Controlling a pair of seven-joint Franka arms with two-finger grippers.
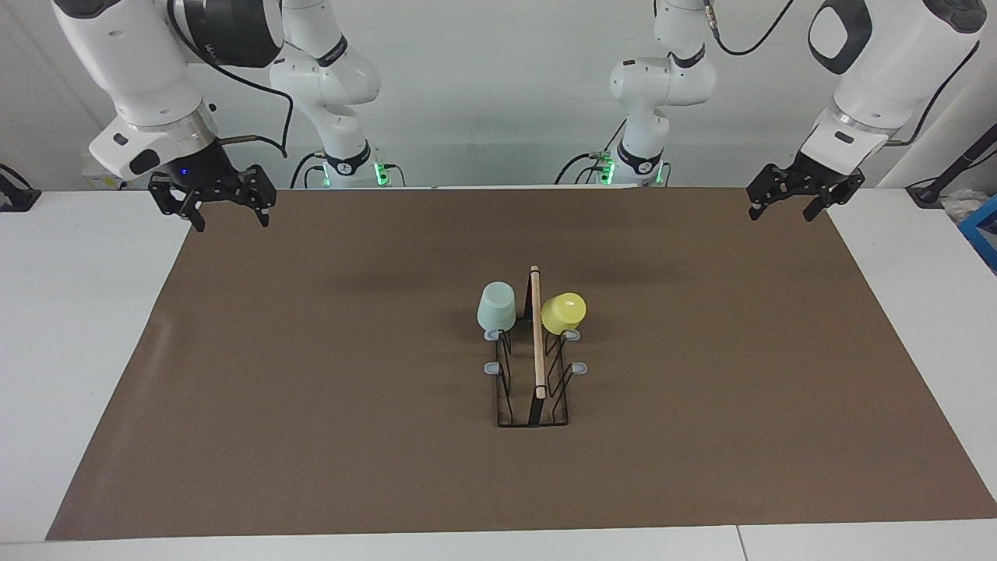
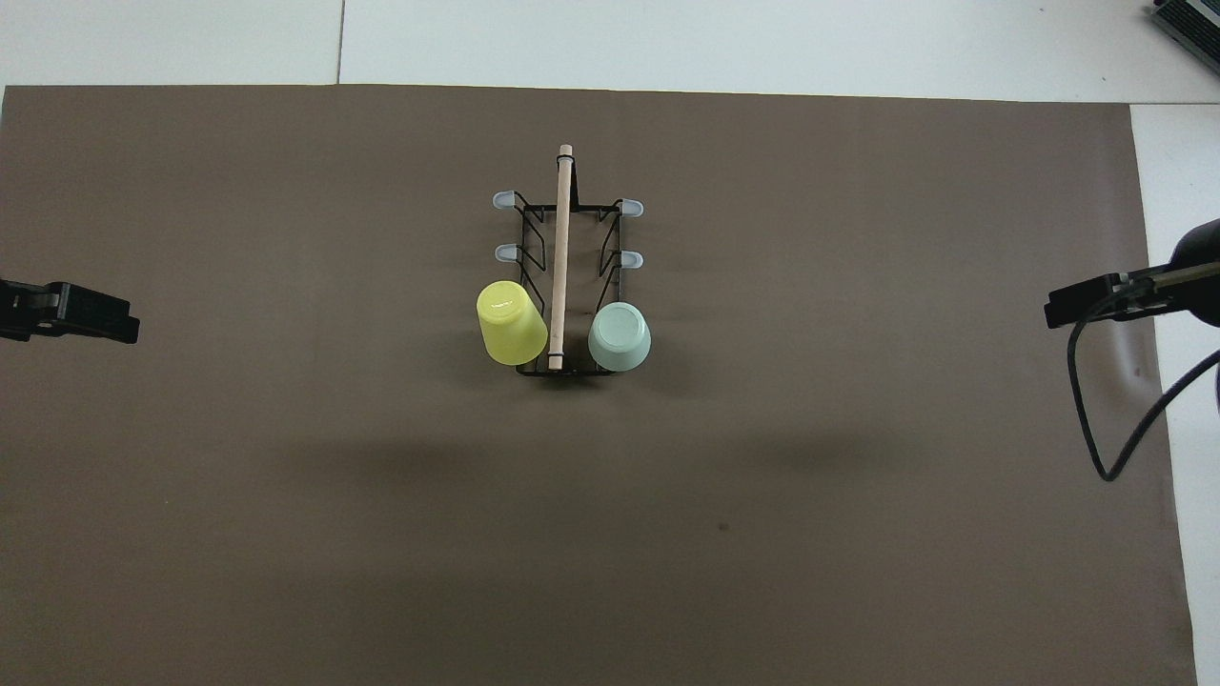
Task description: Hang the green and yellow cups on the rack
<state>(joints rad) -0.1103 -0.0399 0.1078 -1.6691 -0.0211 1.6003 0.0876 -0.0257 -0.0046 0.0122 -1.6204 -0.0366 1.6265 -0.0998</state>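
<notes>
The black wire rack (image 1: pixel 505 405) (image 2: pixel 531 233) stands mid-mat, its wooden rod (image 1: pixel 537 343) (image 2: pixel 561 248) running away from the robots. Both cups sit upside down on the two pegs at the rack's end nearest the robots. The mint green cup (image 1: pixel 496 305) (image 2: pixel 620 336) is on the right arm's side, and the yellow cup (image 1: pixel 563 312) (image 2: pixel 510 322), tilted outward, is on the left arm's side. My right gripper (image 1: pixel 231 224) (image 2: pixel 1053 312) hangs open and empty over the mat's edge at its own end. My left gripper (image 1: pixel 781 216) (image 2: pixel 124 329) waits open and empty over the mat's edge at its end.
The brown mat (image 1: pixel 311 389) (image 2: pixel 858 476) covers most of the white table. Several grey-tipped pegs (image 1: pixel 491 368) (image 2: pixel 630 258) on the rack carry nothing. A black cable (image 2: pixel 1087 400) loops down from the right arm.
</notes>
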